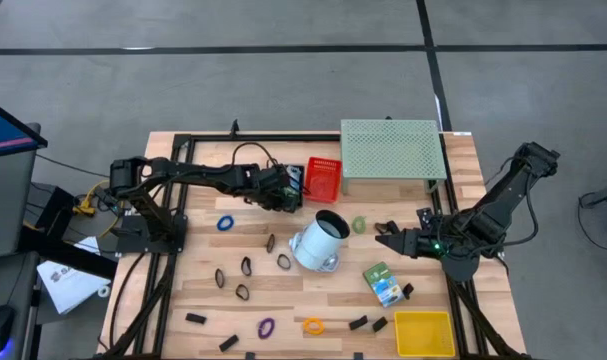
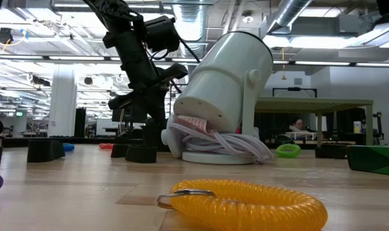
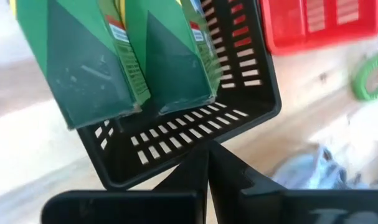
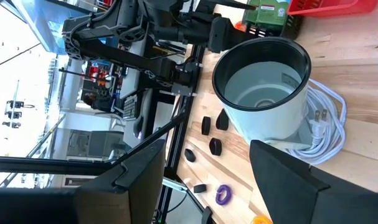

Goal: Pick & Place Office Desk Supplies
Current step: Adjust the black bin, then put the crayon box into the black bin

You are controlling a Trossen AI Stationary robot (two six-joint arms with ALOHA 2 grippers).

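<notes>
The left gripper (image 1: 295,187) has its fingers (image 3: 195,177) closed and empty at a black basket (image 3: 176,146) holding two crayon boxes (image 3: 123,56). The right gripper (image 1: 388,236), fingers spread, faces the white lamp (image 1: 318,240) at nine o'clock. Binder clips (image 1: 195,319) and rubber-band rings (image 1: 313,325) lie scattered across the bench (image 1: 183,295).

Black binder clips (image 1: 196,319), coloured rings (image 1: 313,325), green crayon box (image 1: 382,283) scattered over table.

Your centre path is blocked by the white lamp (image 1: 319,242), lying tilted mid-frame. Bare wood lies lower left among scattered clips; the green mesh shelf (image 1: 391,150) and red basket (image 1: 322,177) crowd the upper middle.
</notes>
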